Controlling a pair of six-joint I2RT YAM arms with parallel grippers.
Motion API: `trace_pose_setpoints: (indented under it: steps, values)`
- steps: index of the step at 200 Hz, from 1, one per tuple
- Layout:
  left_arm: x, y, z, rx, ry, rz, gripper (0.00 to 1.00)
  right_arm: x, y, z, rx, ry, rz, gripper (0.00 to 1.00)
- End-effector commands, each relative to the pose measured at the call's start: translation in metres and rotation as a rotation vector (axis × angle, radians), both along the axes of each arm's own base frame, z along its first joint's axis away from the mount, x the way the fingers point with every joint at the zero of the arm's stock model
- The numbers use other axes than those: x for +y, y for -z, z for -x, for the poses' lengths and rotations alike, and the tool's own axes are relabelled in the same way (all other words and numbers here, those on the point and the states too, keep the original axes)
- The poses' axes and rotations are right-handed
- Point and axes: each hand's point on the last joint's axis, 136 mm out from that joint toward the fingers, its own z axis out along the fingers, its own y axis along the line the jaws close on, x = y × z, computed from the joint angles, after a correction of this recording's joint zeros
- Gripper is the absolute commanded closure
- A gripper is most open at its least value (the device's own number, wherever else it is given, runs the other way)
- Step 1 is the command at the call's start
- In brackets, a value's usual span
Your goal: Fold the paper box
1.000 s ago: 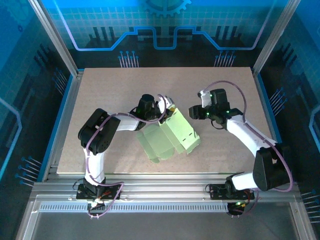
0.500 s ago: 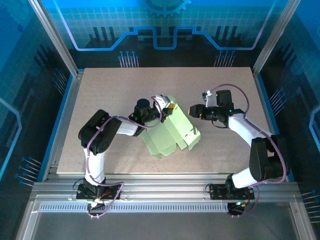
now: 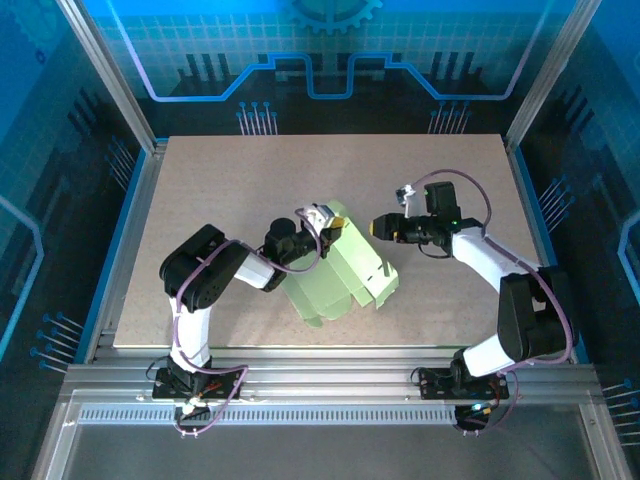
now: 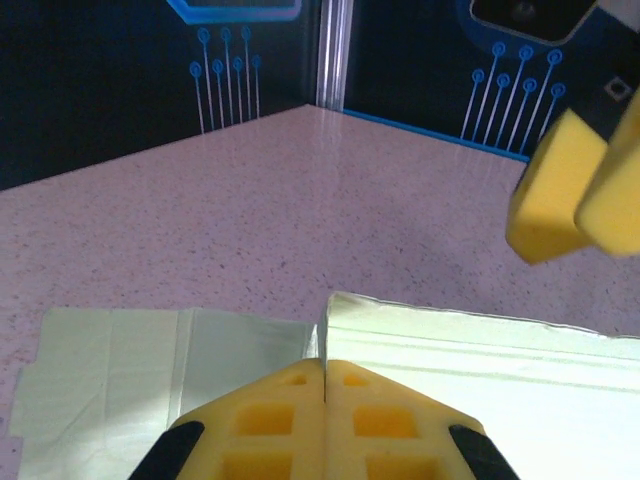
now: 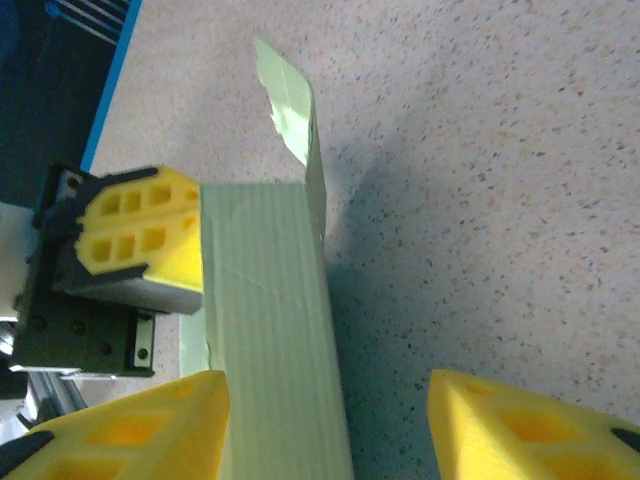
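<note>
While the half-formed paper box (image 3: 340,270) lies near the middle of the table (image 3: 220,170), a little toward its near edge, your left gripper (image 4: 325,385) has its fingers pressed together; from the left wrist view they appear to pinch the card's top edge, where the raised panel (image 5: 270,320) meets the flat panel (image 4: 110,350) resting on the table; your right gripper (image 5: 325,400) is spread wide, one finger to each side of the raised panel, and whether either pad touches it cannot be told; a small tab (image 5: 288,100) stands up at the panel's far end.

Expect this card to handle as light, thin and springy; it looks stiff only along its folds, and a panel pushed at its middle is likely to bow, not turn; with so little weight it should slide over the table unless one hand anchors it; a hard squeeze could leave a dent or a stray crease that spoils the finished shape.

Take hold at an edge close to a fold line, where the card is best supported; close gently across the thickness of a single wall, not across the hollow of the box; leave the tab free, since it probably has to tuck in, and it would crumple first under a pad.
</note>
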Motion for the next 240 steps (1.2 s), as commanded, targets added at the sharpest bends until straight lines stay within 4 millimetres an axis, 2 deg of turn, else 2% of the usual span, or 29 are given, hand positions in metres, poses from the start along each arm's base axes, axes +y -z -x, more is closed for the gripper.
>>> trace_pose_setpoints:
  steps: [1, 70, 125, 159, 212, 240]
  values:
    - [0.006, -0.017, 0.003, -0.061, -0.037, 0.069, 1.00, 0.006, -0.003, 0.009, -0.032, -0.048, 0.048, 0.45]
    - [0.006, -0.015, 0.008, -0.070, -0.042, 0.064, 1.00, 0.012, -0.003, 0.015, -0.063, -0.083, 0.152, 0.53]
    - [0.005, -0.013, 0.024, -0.056, -0.065, 0.053, 1.00, 0.021, 0.002, 0.020, -0.066, -0.119, 0.203, 0.53]
    - [0.006, -0.015, 0.023, -0.052, -0.093, 0.062, 1.00, 0.023, 0.001, 0.021, -0.074, -0.126, 0.216, 0.54]
    - [0.007, -0.012, 0.019, -0.060, -0.110, 0.051, 1.00, 0.004, -0.022, 0.026, -0.235, -0.068, 0.360, 0.58]
    - [0.007, -0.014, 0.018, -0.064, -0.114, 0.053, 1.00, 0.006, -0.037, 0.036, -0.384, -0.093, 0.497, 0.62]
